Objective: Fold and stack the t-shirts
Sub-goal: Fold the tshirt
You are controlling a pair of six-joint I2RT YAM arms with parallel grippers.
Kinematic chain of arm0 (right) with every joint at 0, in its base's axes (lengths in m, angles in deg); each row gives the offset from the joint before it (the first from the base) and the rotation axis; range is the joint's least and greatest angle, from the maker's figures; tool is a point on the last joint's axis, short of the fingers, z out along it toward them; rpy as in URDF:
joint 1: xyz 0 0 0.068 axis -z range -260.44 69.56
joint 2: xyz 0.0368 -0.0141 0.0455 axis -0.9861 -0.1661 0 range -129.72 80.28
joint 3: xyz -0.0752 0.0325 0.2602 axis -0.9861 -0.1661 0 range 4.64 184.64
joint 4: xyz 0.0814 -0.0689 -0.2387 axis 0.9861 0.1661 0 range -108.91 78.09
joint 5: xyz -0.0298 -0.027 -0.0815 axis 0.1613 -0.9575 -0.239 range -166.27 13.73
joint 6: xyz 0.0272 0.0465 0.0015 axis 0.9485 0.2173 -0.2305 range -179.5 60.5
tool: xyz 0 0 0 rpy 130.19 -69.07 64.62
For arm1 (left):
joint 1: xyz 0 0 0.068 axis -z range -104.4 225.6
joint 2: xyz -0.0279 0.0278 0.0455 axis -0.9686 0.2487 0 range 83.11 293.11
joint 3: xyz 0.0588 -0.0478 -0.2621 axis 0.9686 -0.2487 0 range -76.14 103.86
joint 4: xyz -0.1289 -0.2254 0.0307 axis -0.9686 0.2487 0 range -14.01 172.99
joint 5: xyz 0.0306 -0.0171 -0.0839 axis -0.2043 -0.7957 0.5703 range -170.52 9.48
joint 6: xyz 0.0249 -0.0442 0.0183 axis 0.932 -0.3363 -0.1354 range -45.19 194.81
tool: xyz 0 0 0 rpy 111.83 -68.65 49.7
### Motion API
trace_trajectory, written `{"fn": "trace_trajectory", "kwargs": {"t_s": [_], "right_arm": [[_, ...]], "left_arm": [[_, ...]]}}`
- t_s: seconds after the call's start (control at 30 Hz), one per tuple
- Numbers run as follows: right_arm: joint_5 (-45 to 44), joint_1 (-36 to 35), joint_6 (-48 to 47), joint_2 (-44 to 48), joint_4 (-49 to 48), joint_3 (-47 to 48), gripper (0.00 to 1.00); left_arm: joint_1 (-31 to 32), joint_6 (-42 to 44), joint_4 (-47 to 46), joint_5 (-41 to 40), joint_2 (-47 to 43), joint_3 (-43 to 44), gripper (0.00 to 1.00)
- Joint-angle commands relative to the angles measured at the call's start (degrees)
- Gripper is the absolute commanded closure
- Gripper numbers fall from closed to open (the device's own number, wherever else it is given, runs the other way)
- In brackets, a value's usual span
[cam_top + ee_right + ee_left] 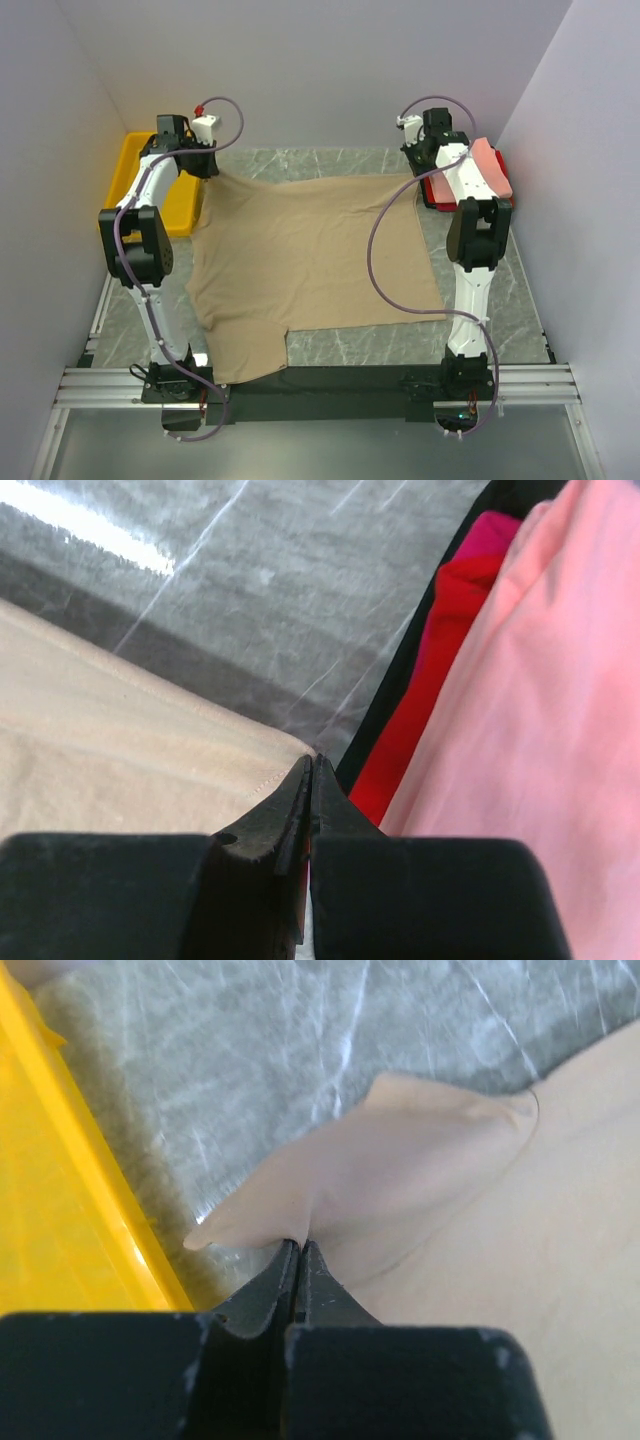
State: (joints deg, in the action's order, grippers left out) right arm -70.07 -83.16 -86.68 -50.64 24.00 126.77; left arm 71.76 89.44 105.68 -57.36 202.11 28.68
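Observation:
The tan t-shirt (310, 260) lies spread flat across the marble table, with a sleeve at the near left. My left gripper (207, 170) is shut on the shirt's far left corner; the left wrist view shows the cloth (400, 1160) pinched and lifted into a peak at the fingertips (300, 1245). My right gripper (418, 178) is shut on the far right corner, where the hem (120, 740) ends at the jaws (312, 762). A folded salmon pink t-shirt (490, 168) lies on a folded red t-shirt (437, 190) at the far right, right beside the right gripper.
A yellow plastic bin (135, 180) stands at the far left, close to the left gripper, and shows in the left wrist view (60, 1210). White walls enclose the table on three sides. Bare marble (350, 345) shows at the near edge and far side.

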Motion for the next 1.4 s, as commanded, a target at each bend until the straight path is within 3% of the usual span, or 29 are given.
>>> {"fn": "trace_trajectory", "kwargs": {"t_s": [0.0,0.73,1.37], "right_arm": [[1.53,1.31,-1.47,5.32,-0.29,-0.48,1.00],[7.25,2.46,-8.59,9.71,3.84,-7.60,1.00],[7.34,3.78,-19.05,11.56,7.80,-18.23,1.00]], "left_arm": [[-0.12,2.15,1.25,1.80,-5.79,-2.85,0.99],[-0.12,2.42,10.99,5.85,-23.81,-22.28,0.99],[-0.03,5.23,12.50,0.75,-25.31,-33.88,0.99]]}}
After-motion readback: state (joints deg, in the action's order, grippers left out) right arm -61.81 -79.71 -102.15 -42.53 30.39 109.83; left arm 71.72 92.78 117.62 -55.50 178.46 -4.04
